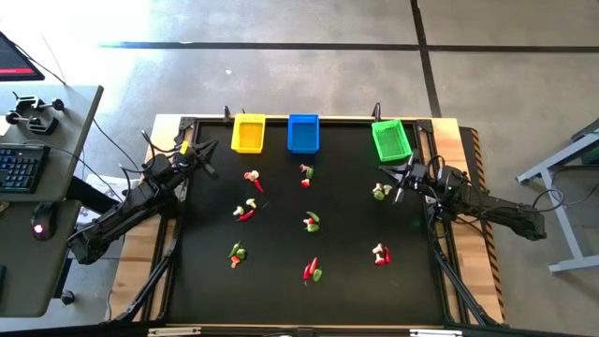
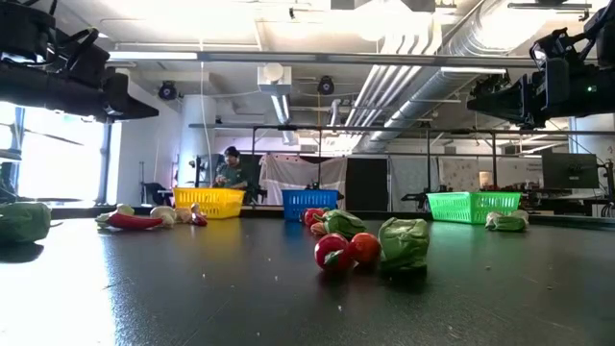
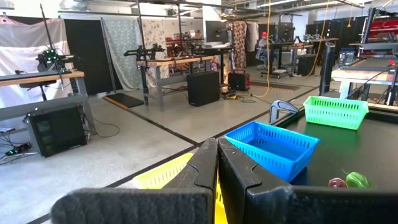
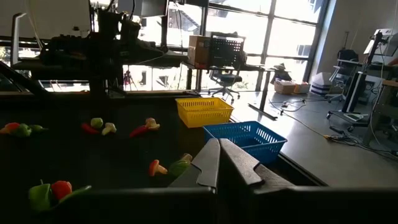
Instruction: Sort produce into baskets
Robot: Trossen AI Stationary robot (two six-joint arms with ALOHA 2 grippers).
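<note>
Both end effectors, left (image 1: pixel 208 147) and right (image 1: pixel 395 178), hover closed and empty; your produce (image 1: pixel 312 223) sits scattered in mixed clusters on the worktop (image 1: pixel 281 290), so a pinch may grab two.

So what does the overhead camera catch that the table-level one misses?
Only the high view shows every produce cluster spread over the table. Only the low view shows the room behind, with a person past the yellow basket. Both show the blue basket and green basket.
</note>
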